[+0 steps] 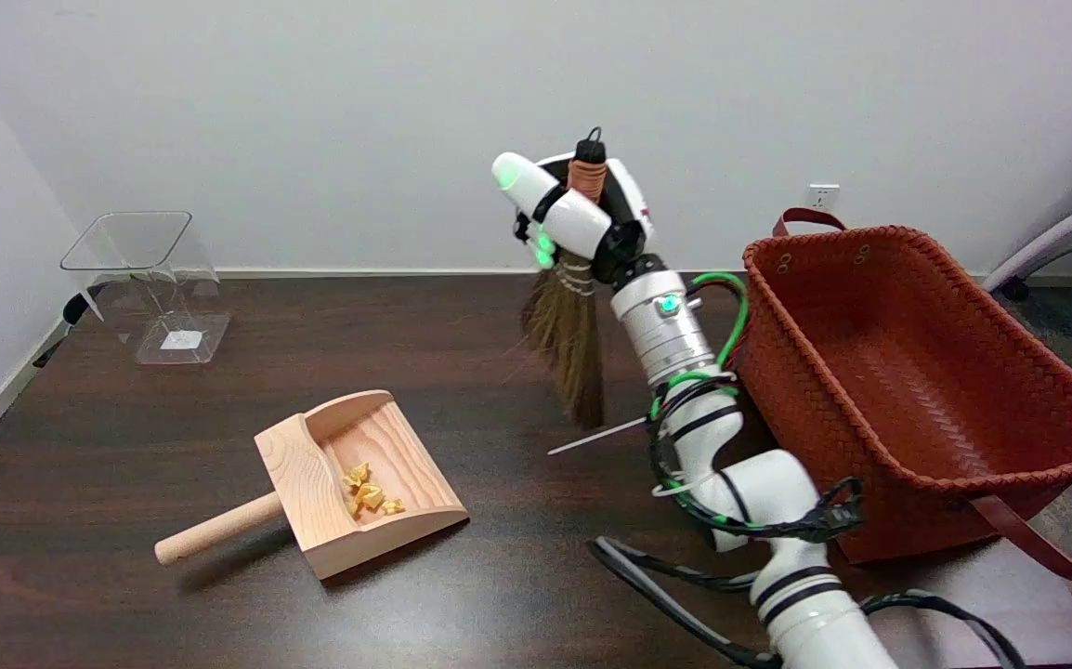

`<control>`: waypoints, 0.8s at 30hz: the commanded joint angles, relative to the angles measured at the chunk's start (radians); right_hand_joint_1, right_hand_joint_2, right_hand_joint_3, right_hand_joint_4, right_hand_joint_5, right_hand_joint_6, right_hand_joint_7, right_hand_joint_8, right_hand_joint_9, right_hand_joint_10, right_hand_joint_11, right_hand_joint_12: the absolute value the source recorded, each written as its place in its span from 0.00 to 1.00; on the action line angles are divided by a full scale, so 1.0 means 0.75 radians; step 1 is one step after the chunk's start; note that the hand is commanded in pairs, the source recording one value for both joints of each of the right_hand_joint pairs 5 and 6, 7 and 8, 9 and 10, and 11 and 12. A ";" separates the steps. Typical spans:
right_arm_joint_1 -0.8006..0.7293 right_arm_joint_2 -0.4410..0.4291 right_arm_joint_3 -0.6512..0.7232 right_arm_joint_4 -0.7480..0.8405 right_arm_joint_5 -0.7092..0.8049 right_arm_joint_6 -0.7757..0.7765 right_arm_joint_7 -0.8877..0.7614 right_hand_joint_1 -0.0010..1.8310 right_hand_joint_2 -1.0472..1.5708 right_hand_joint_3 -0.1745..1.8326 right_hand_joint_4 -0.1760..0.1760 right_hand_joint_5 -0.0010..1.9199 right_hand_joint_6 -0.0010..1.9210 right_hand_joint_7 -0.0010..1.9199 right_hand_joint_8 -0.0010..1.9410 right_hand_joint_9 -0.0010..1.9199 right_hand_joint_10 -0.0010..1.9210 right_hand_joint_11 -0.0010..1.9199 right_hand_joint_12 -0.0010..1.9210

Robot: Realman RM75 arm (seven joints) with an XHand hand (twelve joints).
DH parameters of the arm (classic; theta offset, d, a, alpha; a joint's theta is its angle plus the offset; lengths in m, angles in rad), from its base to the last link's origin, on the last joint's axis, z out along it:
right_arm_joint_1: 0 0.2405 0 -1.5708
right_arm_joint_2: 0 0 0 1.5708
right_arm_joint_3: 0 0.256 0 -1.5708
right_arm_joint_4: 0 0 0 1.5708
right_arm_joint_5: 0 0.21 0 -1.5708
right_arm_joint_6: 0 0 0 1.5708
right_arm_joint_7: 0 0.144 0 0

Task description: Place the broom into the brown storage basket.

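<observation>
Broom (569, 327) hangs in the air above the dark table (127, 446), bristles pointing down and its bound handle end pointing up; your right hand (582, 218) has its fingers wrapped around the upper part of the handle, so the grip is closed on it and the brown-wrapped top with a black loop pokes out above the fingers; the bristle tips sit clear of the tabletop, though you cannot judge the gap from this view. You see the broom held to the left of the brown storage basket (917, 362), near its left rim but not over the opening; the basket stands at the table's right side, tilted a little, with a strap handle (805, 219) showing behind its far rim and another strap (1056, 544) trailing at its near right corner. Your right arm (685, 372) rises from the lower right, crossing in front of the basket's left wall, with green and black cables looped around it. Well apart to the left, a wooden dustpan (350, 483) lies flat on the table with small yellow scraps (367, 491) inside it, its round handle pointing toward the lower left; a clear plastic stand (150, 279) sits at the far left corner.
</observation>
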State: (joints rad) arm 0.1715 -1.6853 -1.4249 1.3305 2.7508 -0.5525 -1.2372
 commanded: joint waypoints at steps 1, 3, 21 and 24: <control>-0.115 0.258 -0.043 0.532 0.000 0.474 0.042 0.44 1.00 0.21 0.50 1.00 1.00 1.00 0.99 1.00 1.00 1.00 1.00; -0.118 0.277 -0.034 0.582 -0.002 0.523 0.040 0.44 1.00 0.22 0.50 1.00 1.00 1.00 0.99 1.00 1.00 1.00 1.00; -0.109 0.357 0.152 0.692 -0.004 0.571 0.025 0.45 1.00 0.26 0.50 1.00 1.00 1.00 0.99 1.00 1.00 1.00 1.00; -0.106 0.386 0.185 0.692 -0.004 0.571 0.025 0.45 1.00 0.28 0.50 1.00 1.00 1.00 0.99 1.00 1.00 1.00 1.00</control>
State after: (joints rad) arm 0.0949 -1.4753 -1.3891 1.7521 2.7492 -0.1984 -1.2164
